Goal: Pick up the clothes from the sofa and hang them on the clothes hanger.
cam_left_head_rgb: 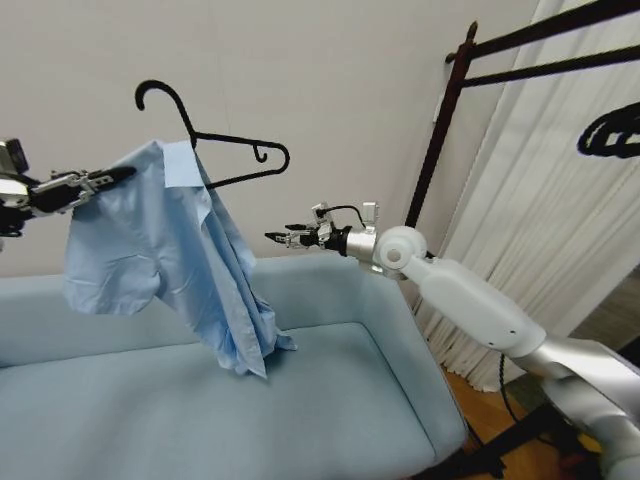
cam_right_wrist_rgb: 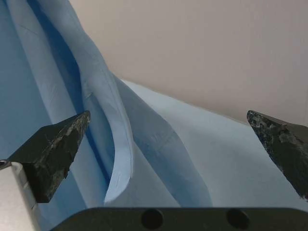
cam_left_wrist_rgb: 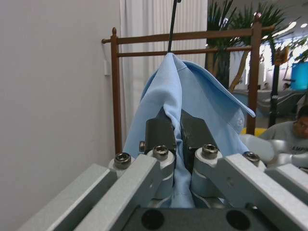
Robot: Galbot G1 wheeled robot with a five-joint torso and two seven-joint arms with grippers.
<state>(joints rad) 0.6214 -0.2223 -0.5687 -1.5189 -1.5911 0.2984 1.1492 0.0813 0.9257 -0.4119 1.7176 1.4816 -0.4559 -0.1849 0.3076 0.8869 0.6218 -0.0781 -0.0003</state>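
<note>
Head view: a light blue shirt (cam_left_head_rgb: 175, 250) drapes from a black hanger (cam_left_head_rgb: 215, 140) above the pale blue sofa (cam_left_head_rgb: 330, 400). The left gripper (cam_left_head_rgb: 105, 178) pinches its shoulder. The right gripper (cam_left_head_rgb: 285, 238) hovers just beside its other edge, open air around it. A wooden clothes rack (cam_left_head_rgb: 440, 130) stands past the sofa's right end.

Left wrist view: jaws clamped on shirt cloth.

Right wrist view: jaws spread wide, a shirt fold near one finger.

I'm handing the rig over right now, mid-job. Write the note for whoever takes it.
Left gripper: shut on the blue shirt at its shoulder, holding it up above the sofa.
Right gripper: open, beside the shirt's hanging front, holding nothing.
Black hanger: one arm under the shirt, the other bare; not on the wooden rack.
Done: shirt raised.
Left: cover the bare arm, hook the hanger on the rack.
</note>
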